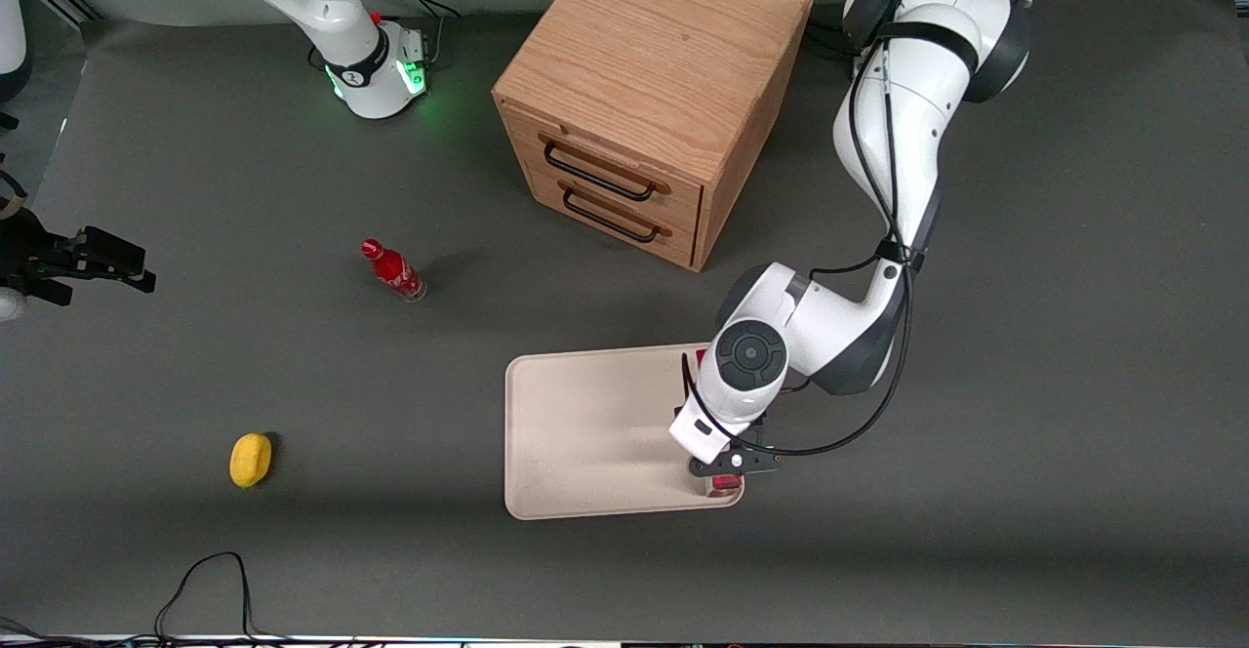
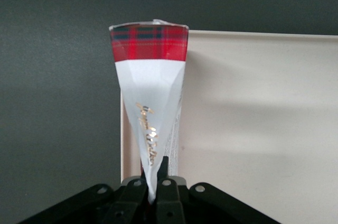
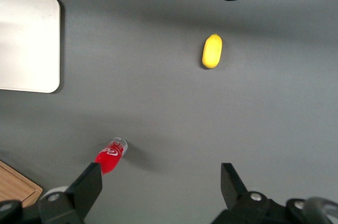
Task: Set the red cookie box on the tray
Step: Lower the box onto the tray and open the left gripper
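Note:
My left gripper (image 1: 723, 473) is shut on the red cookie box (image 1: 725, 485), which in the front view shows only as two small red patches, one on each side of the wrist. It is over the short side of the cream tray (image 1: 585, 433) toward the working arm's end. In the left wrist view the box (image 2: 150, 92) runs away from the gripper (image 2: 154, 184), white with gold lettering and a red tartan end. It lies along the tray's rim (image 2: 124, 145), just inside it. I cannot tell whether it touches the tray.
A wooden drawer cabinet (image 1: 649, 92) stands farther from the front camera than the tray. A small red soda bottle (image 1: 393, 271) and a yellow lemon (image 1: 251, 460) lie toward the parked arm's end. A black cable (image 1: 210, 580) lies near the table's front edge.

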{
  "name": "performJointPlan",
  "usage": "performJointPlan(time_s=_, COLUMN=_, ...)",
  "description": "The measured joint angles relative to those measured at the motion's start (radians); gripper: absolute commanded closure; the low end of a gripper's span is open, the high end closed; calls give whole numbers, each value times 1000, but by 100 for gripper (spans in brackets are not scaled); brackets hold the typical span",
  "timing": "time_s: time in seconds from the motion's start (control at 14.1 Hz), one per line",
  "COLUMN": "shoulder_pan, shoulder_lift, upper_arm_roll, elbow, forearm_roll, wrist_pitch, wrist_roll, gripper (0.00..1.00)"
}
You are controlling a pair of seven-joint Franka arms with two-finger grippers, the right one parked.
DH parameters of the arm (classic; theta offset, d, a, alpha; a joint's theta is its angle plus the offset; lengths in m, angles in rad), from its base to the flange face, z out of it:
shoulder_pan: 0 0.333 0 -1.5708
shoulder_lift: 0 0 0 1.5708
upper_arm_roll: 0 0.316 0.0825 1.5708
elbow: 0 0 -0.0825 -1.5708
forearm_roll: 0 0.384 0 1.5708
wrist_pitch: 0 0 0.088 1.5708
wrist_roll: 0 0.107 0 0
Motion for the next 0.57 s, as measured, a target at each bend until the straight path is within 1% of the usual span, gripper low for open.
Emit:
performJointPlan(time_s=0.07, shoulder_pan=0, shoulder_lift=0, upper_arm_roll=0, elbow=-1, forearm_roll=0, wrist_pitch=0, wrist_roll=-2, gripper=1)
performJointPlan(time_s=0.57, shoulder_pan=0, shoulder_lift=-2, upper_arm_roll=0, elbow=0, forearm_roll=9, wrist_pitch=1, wrist_roll=-7, gripper=0)
